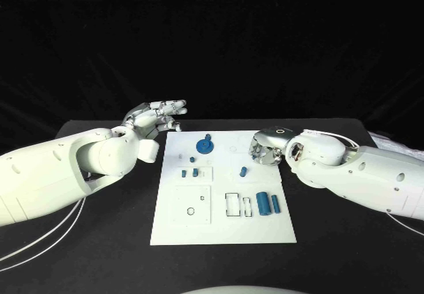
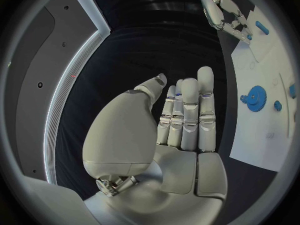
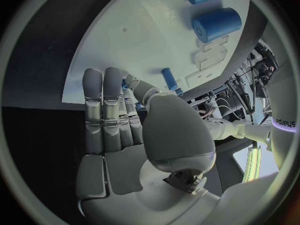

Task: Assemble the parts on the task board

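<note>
I see my left hand (image 1: 157,117) open and empty beside the board (image 1: 223,229), my right hand (image 1: 268,149) open over its edge, the blue parts (image 1: 262,203) lying on it.

We note task board (image 1: 177,226): smooth matt white plastic look. Blue gear (image 1: 204,145), thick cylinder (image 1: 262,203): matt plastic. Left hand (image 1: 157,117), right hand (image 1: 266,150): silvery metallic sheen. Table (image 1: 353,257): matt black.
</note>
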Robot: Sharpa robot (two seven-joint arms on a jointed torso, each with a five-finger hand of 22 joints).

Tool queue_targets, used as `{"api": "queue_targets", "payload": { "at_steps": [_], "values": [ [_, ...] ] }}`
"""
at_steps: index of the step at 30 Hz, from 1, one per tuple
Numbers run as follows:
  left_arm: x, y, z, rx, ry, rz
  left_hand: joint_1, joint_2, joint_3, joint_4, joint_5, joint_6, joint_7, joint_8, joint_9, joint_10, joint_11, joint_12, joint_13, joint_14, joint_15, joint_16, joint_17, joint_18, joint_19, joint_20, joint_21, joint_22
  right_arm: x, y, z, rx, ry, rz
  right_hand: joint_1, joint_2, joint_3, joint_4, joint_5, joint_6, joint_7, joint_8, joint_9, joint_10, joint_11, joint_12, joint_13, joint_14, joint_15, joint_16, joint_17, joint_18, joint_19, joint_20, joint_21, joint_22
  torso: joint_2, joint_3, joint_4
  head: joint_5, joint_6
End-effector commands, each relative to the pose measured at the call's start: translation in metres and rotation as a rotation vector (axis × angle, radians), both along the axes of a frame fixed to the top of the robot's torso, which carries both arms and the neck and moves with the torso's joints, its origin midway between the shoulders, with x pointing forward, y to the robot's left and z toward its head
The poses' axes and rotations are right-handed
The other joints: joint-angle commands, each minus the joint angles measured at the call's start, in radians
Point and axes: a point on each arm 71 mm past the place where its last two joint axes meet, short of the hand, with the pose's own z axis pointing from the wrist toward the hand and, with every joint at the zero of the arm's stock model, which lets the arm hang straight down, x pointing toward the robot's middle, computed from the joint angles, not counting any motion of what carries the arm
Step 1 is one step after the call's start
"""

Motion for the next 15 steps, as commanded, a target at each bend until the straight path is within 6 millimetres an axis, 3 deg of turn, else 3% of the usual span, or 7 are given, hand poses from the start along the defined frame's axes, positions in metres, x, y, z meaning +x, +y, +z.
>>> {"api": "queue_targets", "payload": {
  "at_steps": [1, 15],
  "values": [
    [0.000, -0.001, 0.002, -0.014, -0.010, 0.001, 0.002, 0.007, -0.006, 0.002, -0.001, -0.005, 0.001, 0.005, 0.001, -0.006, 0.002, 0.005, 0.001, -0.009, 0.000, -0.004, -0.002, 0.012, -0.004, 0.002, -0.004, -0.001, -0.001, 0.002, -0.003, -0.036, 0.004, 0.006, -0.007, 0.003, 0.012, 0.000, -0.008, 0.010, -0.002, 0.000, 0.001, 0.000, -0.004, 0.006, -0.001, 0.011, 0.002, 0.008, 0.003, -0.004, -0.006, 0.003, 0.009, 0.005, 0.000, 0.0000, -0.0002, 0.000, -0.001],
    [0.000, -0.001, 0.001, -0.009, -0.002, 0.004, 0.006, 0.009, -0.017, 0.001, -0.001, -0.014, 0.008, 0.002, 0.000, -0.015, 0.007, 0.007, 0.002, -0.012, 0.002, -0.007, -0.009, 0.011, -0.002, 0.003, -0.012, -0.009, -0.002, 0.008, -0.014, -0.091, 0.049, 0.015, 0.003, 0.037, 0.048, 0.001, -0.032, 0.076, -0.029, 0.022, 0.015, 0.060, -0.031, 0.024, 0.002, 0.028, -0.017, 0.129, 0.099, -0.028, 0.043, -0.010, 0.140, 0.180, 0.000, 0.0002, -0.0008, 0.002, -0.010]
  ]
}}
